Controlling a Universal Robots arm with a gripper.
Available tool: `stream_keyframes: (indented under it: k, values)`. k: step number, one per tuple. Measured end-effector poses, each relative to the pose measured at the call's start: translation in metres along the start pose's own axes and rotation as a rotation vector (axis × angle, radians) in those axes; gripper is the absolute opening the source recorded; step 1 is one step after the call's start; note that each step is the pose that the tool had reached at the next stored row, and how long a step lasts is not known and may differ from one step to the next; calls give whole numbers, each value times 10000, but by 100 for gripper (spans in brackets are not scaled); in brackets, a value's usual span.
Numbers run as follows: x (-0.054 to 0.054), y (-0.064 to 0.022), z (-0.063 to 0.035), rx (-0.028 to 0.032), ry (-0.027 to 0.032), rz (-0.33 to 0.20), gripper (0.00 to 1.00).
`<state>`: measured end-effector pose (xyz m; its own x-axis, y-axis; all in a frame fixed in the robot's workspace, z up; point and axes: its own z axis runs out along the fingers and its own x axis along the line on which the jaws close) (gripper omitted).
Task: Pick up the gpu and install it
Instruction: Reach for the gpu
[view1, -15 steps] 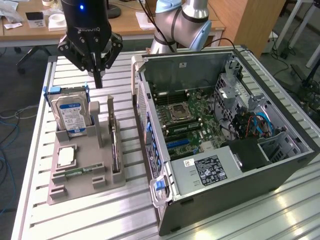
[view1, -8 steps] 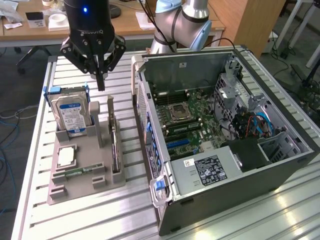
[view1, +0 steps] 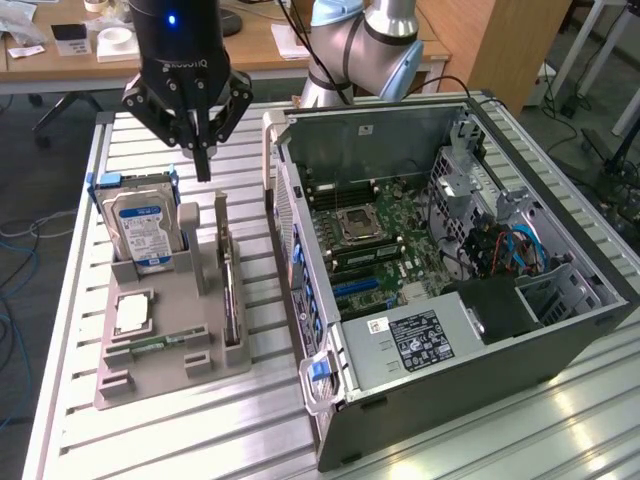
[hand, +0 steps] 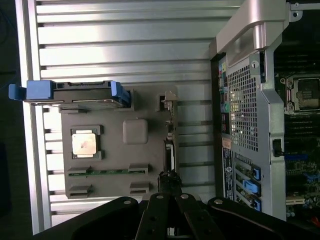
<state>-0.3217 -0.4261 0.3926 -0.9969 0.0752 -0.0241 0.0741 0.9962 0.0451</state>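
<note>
A wooden desk (view1: 250, 55) stands behind the slatted metal table (view1: 150, 440).

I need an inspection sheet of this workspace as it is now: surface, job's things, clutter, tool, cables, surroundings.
Surface: slotted metal table with a grey holder on it.
Job's things: gpu standing on edge in the holder; open case beside the holder.
Clutter: hard drive, CPU and memory stick, all in the holder.
Tool: tool shut, holding nothing, above the holder.
Cables: blue and orange cables inside the case; floor cables at the exterior view's left.
Surroundings: desks behind the table.
</note>
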Motion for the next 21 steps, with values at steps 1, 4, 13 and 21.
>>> stream_keyframes:
  k: [1, 4, 13, 21]
  values:
    - [-7, 0, 0, 0, 0, 0, 11]
    - [-16, 1, 1, 0, 0, 2, 11]
    - [-26, 2, 3, -2, -1, -1, 11]
    - [-43, 3, 3, 1, 1, 1, 11]
